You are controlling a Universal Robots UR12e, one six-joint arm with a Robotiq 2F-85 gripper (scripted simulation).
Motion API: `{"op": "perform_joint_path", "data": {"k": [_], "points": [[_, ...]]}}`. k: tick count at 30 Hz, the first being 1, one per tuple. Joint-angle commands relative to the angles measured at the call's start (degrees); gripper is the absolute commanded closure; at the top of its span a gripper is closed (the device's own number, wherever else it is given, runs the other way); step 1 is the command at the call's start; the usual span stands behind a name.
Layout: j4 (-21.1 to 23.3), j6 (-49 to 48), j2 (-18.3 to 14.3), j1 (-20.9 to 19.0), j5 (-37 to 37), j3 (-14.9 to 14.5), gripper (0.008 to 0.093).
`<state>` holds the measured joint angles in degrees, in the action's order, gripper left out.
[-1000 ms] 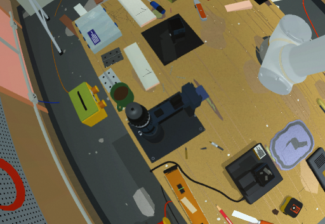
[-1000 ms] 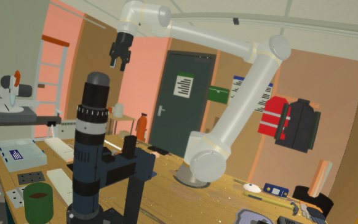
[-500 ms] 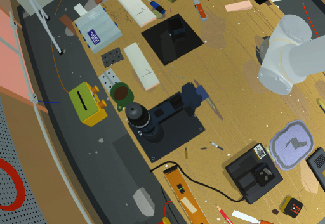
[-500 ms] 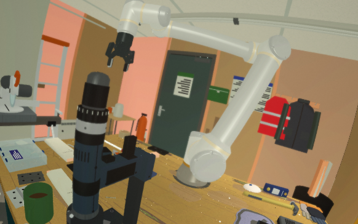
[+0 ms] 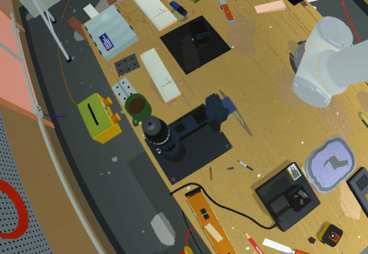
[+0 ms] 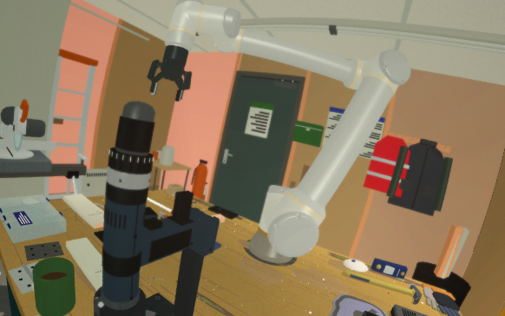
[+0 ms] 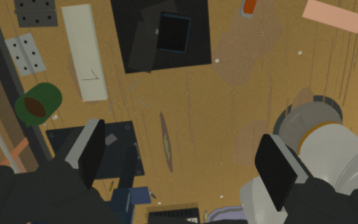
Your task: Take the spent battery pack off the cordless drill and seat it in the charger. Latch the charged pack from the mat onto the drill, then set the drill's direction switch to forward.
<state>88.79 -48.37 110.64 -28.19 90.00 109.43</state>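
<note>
The spent battery pack (image 5: 223, 105) on the drill's handle end is partly hidden by the stand's clamp. The dark blue cordless drill (image 5: 179, 128) sits clamped on a black base plate near the bench's front edge, chuck (image 6: 134, 126) pointing up. The charged pack (image 5: 199, 30) rests on a black mat (image 5: 194, 43) farther back. The black charger (image 5: 287, 196) sits to the right, its cable trailing off the bench. High above the bench, over the area between drill and mat, my gripper (image 6: 168, 88) hangs open and empty, fingers pointing down.
A green mug (image 5: 138, 106) stands just left of the drill's chuck. Two pale wooden blocks (image 5: 160, 75), hinges (image 5: 126, 64) and a clear parts box (image 5: 109, 32) lie along the left side. My arm's base (image 5: 305, 56) stands on the bench's right, beside a lavender rag (image 5: 330, 164).
</note>
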Motion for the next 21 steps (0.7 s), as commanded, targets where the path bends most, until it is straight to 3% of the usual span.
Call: {"op": "perform_joint_path", "data": {"k": [1, 21], "points": [[0.02, 0.18, 0.01, 0.0, 0.0, -0.06, 0.0084], [0.02, 1.06, 0.01, 0.0, 0.0, -0.06, 0.0134]]}}
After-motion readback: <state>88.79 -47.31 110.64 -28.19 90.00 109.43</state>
